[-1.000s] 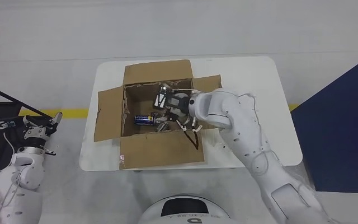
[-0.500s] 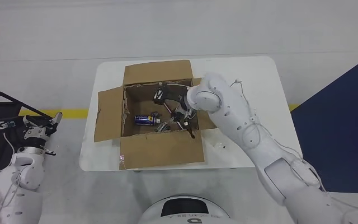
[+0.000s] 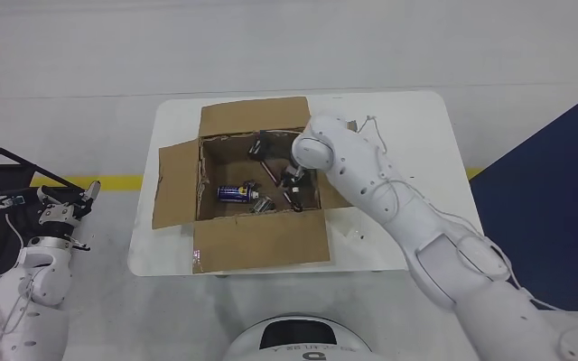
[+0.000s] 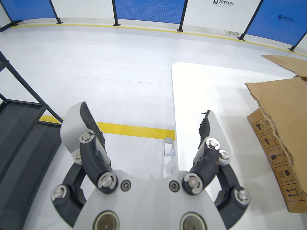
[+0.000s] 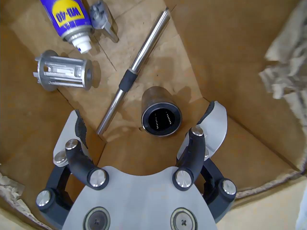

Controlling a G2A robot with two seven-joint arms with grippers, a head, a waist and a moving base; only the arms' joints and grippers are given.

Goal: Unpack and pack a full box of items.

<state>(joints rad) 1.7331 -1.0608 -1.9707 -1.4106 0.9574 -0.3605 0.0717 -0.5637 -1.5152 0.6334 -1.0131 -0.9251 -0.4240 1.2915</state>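
"Right wrist view had the right gripper (image 5: 146,113) spread wide just above the linear bearing (image 5: 160,117), on the floor of the box (image 5: 227,37). How would it handle?"

"Heavy, stiff and slick, I'd judge. It wanted a grip across its round body. The left gripper (image 4: 145,111) hung open beside the table (image 4: 191,92)."

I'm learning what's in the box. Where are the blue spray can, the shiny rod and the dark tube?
blue spray can (image 5: 64,10): right wrist view, on its blue label.
shiny rod (image 5: 147,46): right wrist view, on its bare steel shaft.
linear bearing (image 5: 156,96) (the dark tube): right wrist view, on its outer wall.
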